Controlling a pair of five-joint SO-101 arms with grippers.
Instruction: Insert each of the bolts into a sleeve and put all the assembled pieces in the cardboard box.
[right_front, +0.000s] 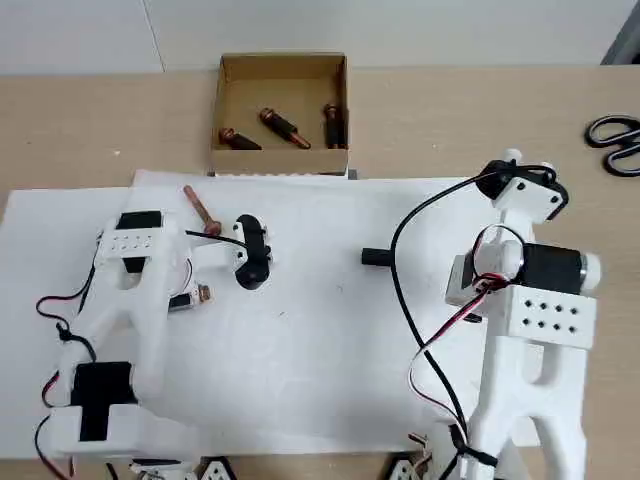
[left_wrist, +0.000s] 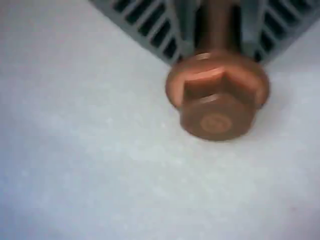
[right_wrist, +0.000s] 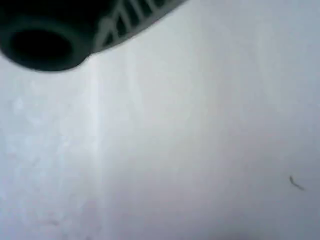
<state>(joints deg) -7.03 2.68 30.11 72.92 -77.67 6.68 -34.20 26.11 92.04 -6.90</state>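
Observation:
My left gripper (right_front: 196, 297) is shut on a copper bolt (left_wrist: 217, 100). Its ribbed fingers (left_wrist: 145, 25) clamp the shank, and the hex head faces the wrist camera just above the white sheet. A second copper bolt (right_front: 200, 210) lies loose on the sheet near the box. My right gripper (right_front: 398, 258) holds a black sleeve (right_front: 378, 256) over the right part of the sheet. In the right wrist view the sleeve's open end (right_wrist: 42, 42) shows with one ribbed finger (right_wrist: 135, 20) against it. The cardboard box (right_front: 345, 110) holds three assembled pieces (right_front: 285, 128).
A white sheet (right_front: 320, 370) covers the table in front of both arms. Black scissors (right_front: 615, 140) lie at the far right edge. Cables loop from the right arm (right_front: 405, 290) over the sheet.

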